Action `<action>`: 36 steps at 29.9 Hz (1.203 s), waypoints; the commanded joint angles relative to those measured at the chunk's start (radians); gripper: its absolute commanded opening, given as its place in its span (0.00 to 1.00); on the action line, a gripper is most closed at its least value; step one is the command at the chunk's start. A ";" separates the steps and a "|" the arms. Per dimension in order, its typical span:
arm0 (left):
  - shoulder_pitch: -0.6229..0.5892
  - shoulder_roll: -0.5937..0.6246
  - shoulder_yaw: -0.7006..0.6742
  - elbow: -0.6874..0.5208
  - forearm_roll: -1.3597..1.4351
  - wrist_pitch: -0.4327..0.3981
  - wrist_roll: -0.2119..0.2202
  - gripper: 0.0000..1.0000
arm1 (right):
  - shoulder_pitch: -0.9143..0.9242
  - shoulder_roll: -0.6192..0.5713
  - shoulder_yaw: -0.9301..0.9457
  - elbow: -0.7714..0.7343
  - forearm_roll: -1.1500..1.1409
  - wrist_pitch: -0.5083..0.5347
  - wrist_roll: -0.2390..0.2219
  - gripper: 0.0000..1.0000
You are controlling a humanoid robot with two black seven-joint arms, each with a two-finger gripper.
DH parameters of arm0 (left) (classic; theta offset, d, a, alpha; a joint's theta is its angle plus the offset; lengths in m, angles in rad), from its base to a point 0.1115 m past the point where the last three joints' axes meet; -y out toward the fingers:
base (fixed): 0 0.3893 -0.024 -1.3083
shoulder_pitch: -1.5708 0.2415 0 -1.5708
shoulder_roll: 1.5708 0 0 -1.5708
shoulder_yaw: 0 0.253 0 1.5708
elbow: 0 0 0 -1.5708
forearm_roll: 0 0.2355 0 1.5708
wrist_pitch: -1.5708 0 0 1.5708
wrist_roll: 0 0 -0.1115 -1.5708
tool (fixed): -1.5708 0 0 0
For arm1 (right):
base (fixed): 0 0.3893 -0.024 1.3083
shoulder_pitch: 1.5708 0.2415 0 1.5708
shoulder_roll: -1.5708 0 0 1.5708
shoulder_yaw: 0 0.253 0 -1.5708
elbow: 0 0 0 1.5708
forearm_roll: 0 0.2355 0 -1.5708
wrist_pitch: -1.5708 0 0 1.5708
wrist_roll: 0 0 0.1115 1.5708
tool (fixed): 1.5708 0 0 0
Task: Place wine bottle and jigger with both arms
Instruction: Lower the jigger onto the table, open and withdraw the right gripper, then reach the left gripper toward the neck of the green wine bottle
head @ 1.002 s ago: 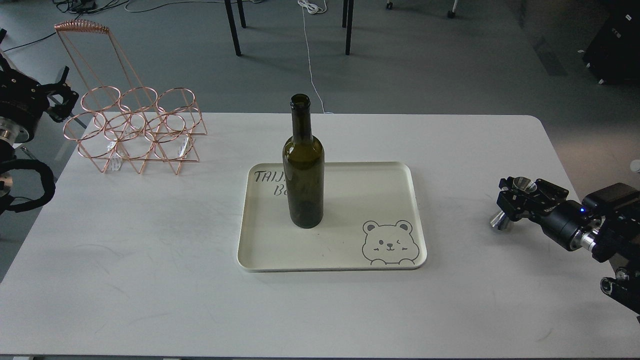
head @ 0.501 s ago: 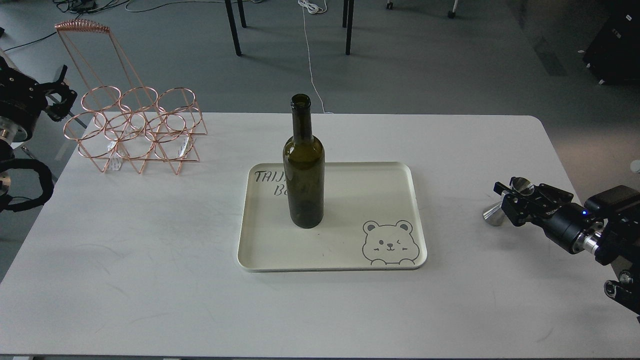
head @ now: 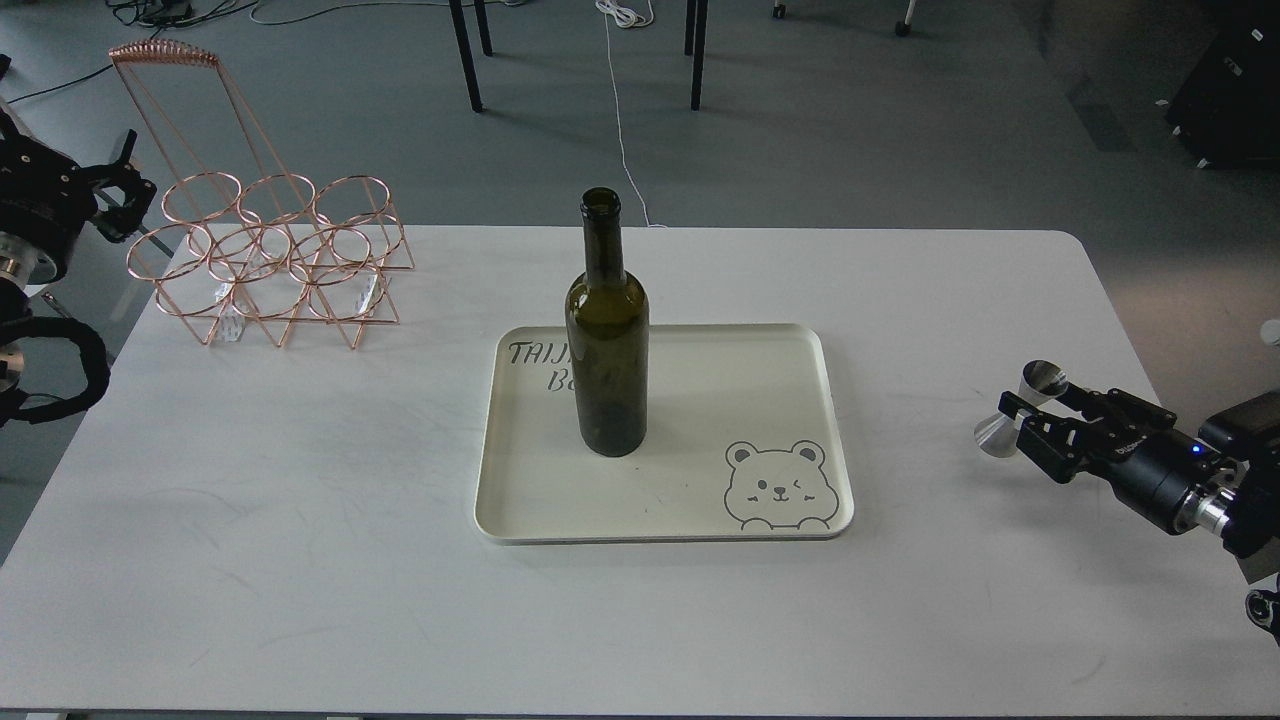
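Observation:
The wine bottle (head: pixel 607 340) stands upright on the left half of the cream tray (head: pixel 790 340), free of both arms. The jigger (head: pixel 1030 392) stands on the white table to the right of the tray. My right gripper (head: pixel 1022 422) comes in from the right with its fingers (head: pixel 1050 455) spread apart, their tips on either side of the jigger's waist. My left gripper (head: pixel 135 172) is far off at the left, beyond the table edge, open and empty.
A copper wire bottle rack (head: pixel 270 250) stands at the table's back left corner, close to my left gripper. The tray has a bear drawing (head: pixel 778 485) at its front right. The table's right edge (head: pixel 1130 340) is near the jigger.
My right gripper has opened wider and shifted slightly, its fingers still on either side of the jigger, which stays standing on the table. The left arm and the bottle have barely moved.

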 commanded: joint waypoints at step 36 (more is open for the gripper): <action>0.000 0.235 0.017 -0.182 0.325 -0.084 -0.003 0.98 | 0.421 0.093 0.211 -0.245 1.093 0.416 0.000 0.76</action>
